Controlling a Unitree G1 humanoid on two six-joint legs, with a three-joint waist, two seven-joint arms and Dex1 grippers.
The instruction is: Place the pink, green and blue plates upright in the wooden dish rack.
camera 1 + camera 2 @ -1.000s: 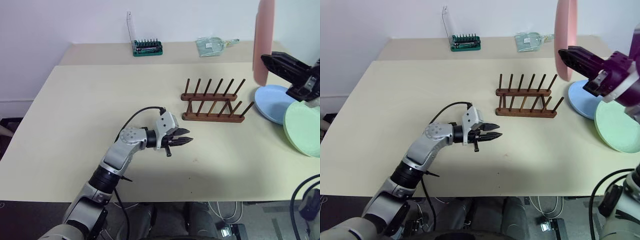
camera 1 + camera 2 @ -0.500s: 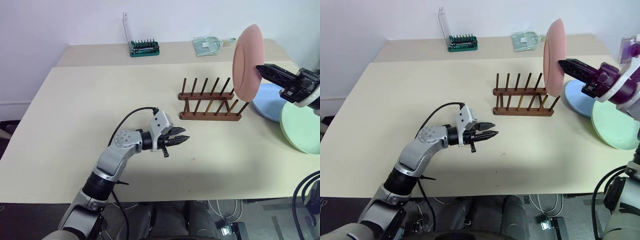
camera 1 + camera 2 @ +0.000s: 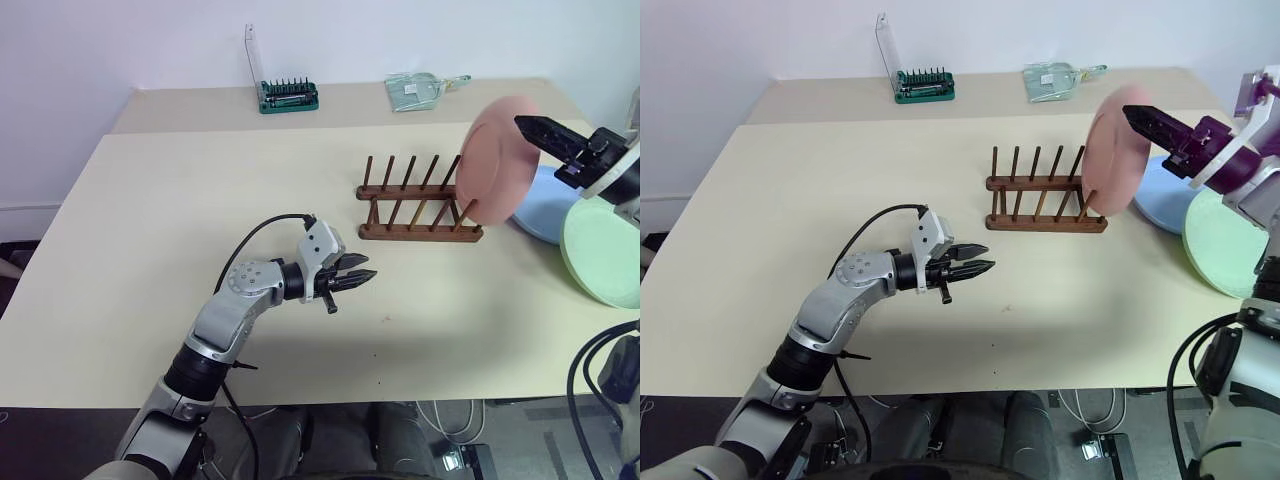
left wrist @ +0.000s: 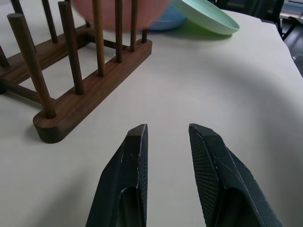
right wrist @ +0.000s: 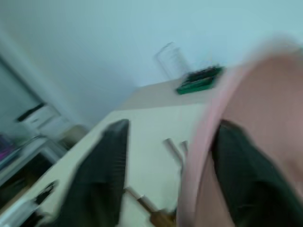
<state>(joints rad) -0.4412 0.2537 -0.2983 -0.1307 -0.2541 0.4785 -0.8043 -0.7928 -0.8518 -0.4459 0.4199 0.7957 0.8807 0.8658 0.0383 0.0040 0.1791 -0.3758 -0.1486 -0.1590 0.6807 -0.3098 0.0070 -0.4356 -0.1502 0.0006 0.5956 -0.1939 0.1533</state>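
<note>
Beige table (image 3: 180, 200): pink plate (image 3: 497, 160) tilts at the rack's (image 3: 420, 205) right end.
Right gripper (image 5: 173, 165) fingers spread around its rim; left gripper (image 3: 362, 279) pressed together, empty.

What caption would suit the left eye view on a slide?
Pink plate leans at the rack's right end, right gripper at its rim; blue plate lies flat, green plate leans on it.

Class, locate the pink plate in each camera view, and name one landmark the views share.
Left eye: pink plate, right of centre, at the rack's right end.
Right eye: same spot.
Left wrist: behind the pegs.
Right wrist: close up, one finger against it.
Landmark: the rack.
</note>
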